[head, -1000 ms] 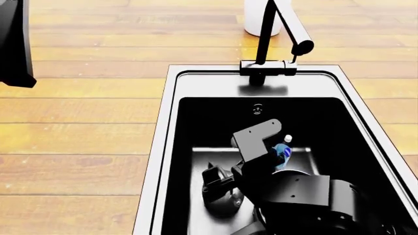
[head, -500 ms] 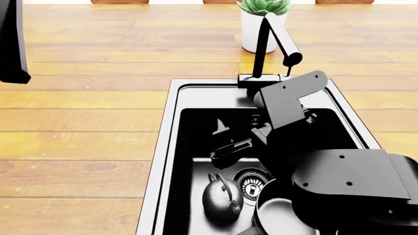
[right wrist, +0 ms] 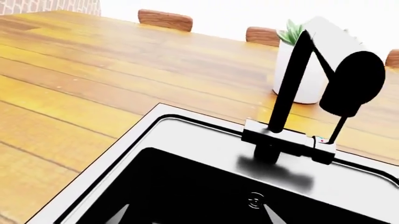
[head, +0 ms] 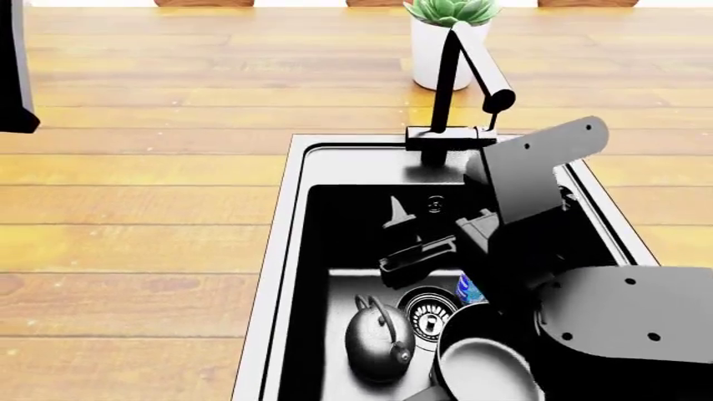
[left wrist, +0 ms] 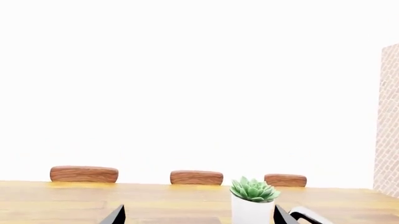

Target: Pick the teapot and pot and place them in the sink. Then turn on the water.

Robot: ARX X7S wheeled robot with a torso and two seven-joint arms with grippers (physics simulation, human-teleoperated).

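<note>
Teapot [head: 379, 341] and pot [head: 482, 368] sit side by side on the floor of the sink [head: 292, 242], either side of the round drain [head: 428, 311], with a small blue bottle [head: 469, 290] just behind the pot. Above them the right gripper [head: 403, 238] hangs over the basin, jaws wide and holding nothing. Farther back stands the black faucet [head: 459, 83], then a white plant pot [head: 440, 42] on the wooden worktop [head: 145, 184]. Only the left gripper's [left wrist: 199, 218] 2 dark fingertips [left wrist: 114, 217] show, spread apart.
</note>
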